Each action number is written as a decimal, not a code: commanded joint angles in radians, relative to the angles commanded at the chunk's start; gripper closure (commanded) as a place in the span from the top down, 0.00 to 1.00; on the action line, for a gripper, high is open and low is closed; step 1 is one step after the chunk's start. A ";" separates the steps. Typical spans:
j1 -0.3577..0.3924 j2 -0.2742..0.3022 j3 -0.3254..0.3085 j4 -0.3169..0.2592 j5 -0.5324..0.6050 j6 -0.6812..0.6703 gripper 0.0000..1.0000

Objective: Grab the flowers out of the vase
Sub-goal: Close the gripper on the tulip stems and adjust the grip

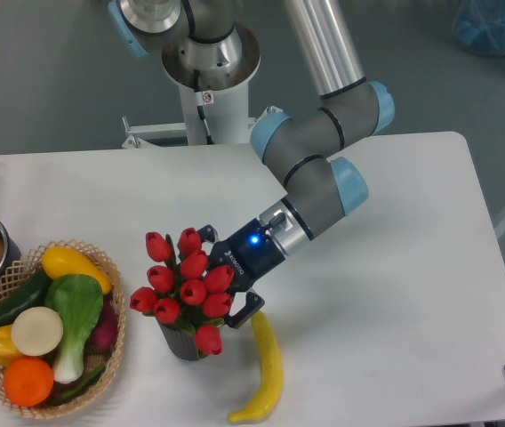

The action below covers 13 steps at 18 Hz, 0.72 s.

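Mostly reach done: gripper [226, 277] sits lower centre of frame, jaws apart either side of the flowers [184, 286], whether touching I cannot tell. Flowers are in the vase [181, 341] on the bench, beside a banana [265, 372]; closing and lifting remain.

The flowers [184, 286], a tight bunch of red tulip buds, stand in the dark grey vase [178, 342] on the white table [395, 294]. The gripper [226, 277] reaches into the bunch from the vase's right, its 2 fingers spread around the buds. A yellow banana [266, 372] lies just right of the vase; a wicker basket [52, 327] of produce sits to its left.
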 joint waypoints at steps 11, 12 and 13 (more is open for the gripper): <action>0.008 -0.002 -0.003 0.002 -0.063 -0.002 0.55; 0.008 -0.003 -0.003 0.002 -0.066 -0.002 0.55; 0.008 -0.003 -0.003 0.002 -0.066 -0.003 0.51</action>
